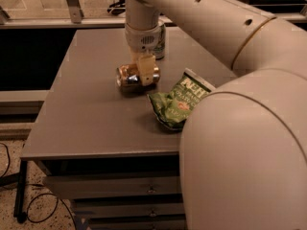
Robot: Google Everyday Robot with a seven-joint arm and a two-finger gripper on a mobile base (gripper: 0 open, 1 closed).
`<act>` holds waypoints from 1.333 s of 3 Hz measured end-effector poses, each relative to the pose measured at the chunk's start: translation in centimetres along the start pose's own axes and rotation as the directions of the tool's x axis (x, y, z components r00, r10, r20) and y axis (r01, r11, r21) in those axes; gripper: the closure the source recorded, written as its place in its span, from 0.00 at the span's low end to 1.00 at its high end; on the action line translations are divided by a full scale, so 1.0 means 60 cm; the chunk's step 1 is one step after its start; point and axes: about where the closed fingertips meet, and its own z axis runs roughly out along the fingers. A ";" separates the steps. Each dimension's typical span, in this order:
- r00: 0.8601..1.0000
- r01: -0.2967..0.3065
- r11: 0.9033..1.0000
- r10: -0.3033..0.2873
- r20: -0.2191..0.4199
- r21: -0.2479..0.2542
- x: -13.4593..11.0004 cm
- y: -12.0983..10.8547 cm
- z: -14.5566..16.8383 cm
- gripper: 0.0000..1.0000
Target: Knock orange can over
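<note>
One orange can lies on its side on the grey table, just left of the green chip bag and apart from it, silver end pointing away from the bag. Gripper is right on the can, up-left of the bag. One pale finger crosses the can's near side and the other is hidden behind, and the jaws are opening, letting go of the can's body.

Step in hand, as I judge it: the can is already down flat, so the knock-over looks all but done. The next move calls for lifting straight up clear of the can. A sideways drag could roll it toward the bag.

Count:
- orange cans: one
- white-and-green cans: one, upright, beyond the bag toward the far edge, partly behind the wrist
- chip bags: one
- grippers: one
</note>
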 end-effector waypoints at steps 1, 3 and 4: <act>0.999 0.036 0.999 -0.036 0.008 -0.022 -0.019 0.007 0.005 0.35; 0.997 0.065 0.997 -0.064 0.031 -0.040 -0.037 0.019 0.010 0.00; 0.997 0.068 0.997 -0.066 0.043 -0.040 -0.041 0.024 0.012 0.00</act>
